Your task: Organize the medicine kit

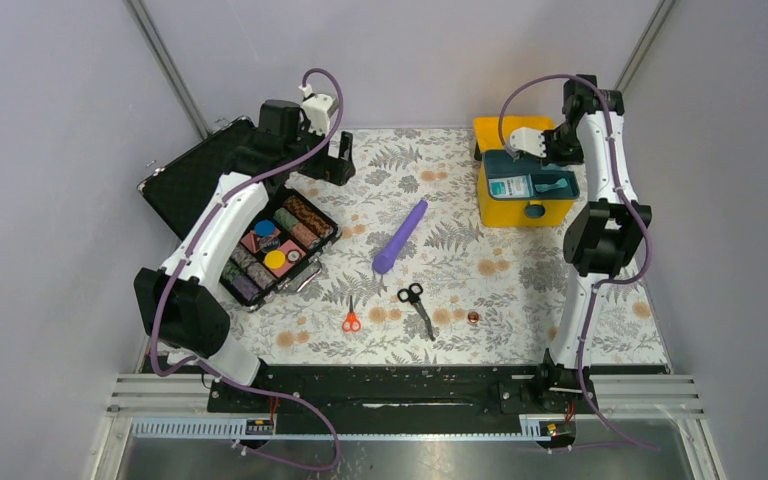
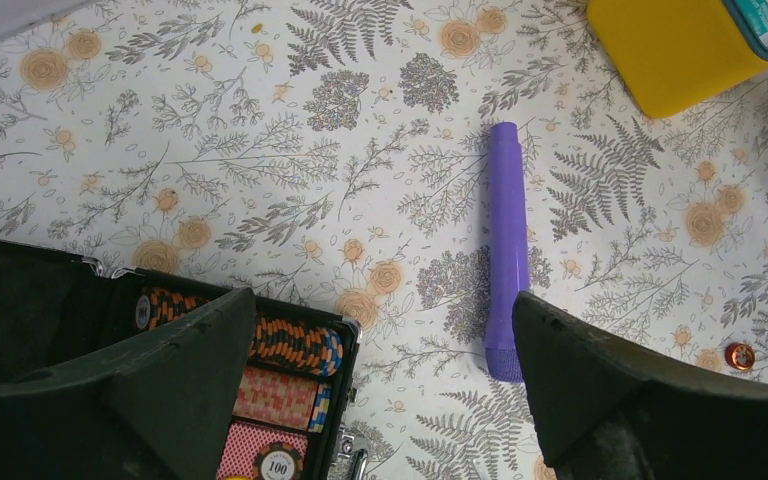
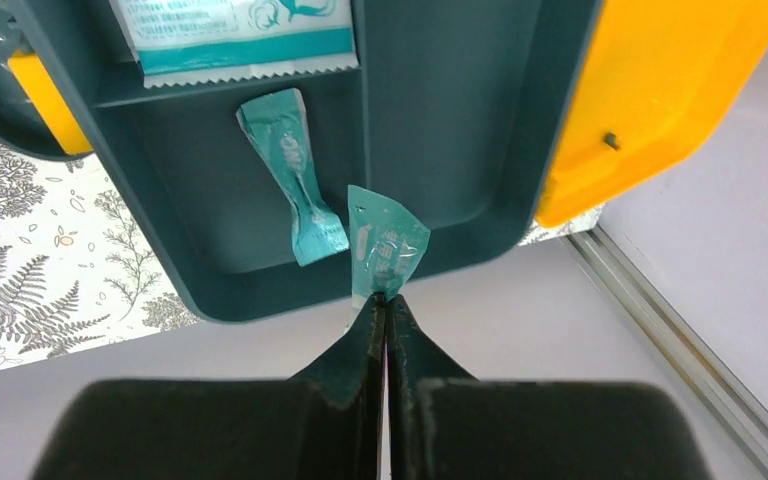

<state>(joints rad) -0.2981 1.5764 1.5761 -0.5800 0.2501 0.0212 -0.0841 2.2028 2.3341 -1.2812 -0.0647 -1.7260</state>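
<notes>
- Sachet, teal and crinkled, hangs pinched by one end in my right claw. The fingers are pressed fully together on it, with no gap showing.
- The medicine kit sits at the far right of the surface. Its lid is open behind it, its teal tray faces up, and my right arm reaches over it.
- In the right wrist view the tray lies straight ahead of and beneath the claw tip.
- The held sachet points away from the fingertips into the compartment where a second sachet lies flat, their long axes roughly parallel. Their near corners look close, but I cannot tell whether they touch.
- A flat printed packet fills the neighbouring compartment beyond a divider.
- I judge the coming move to be a short lowering and release. The sachet hangs on the rim side of its compartment, so letting go too near that edge could drop it outside the tray.
- My left claw hangs spread wide and holds nothing. It is above the surface beside the black case, well apart from the kit.
- A purple tube lies well below and away from that claw, its long axis running roughly toward the kit. The left arm is clearly the nearer one for it.
- Red-handled scissors and black-handled scissors lie nearer the front edge, between the two arms.
</notes>
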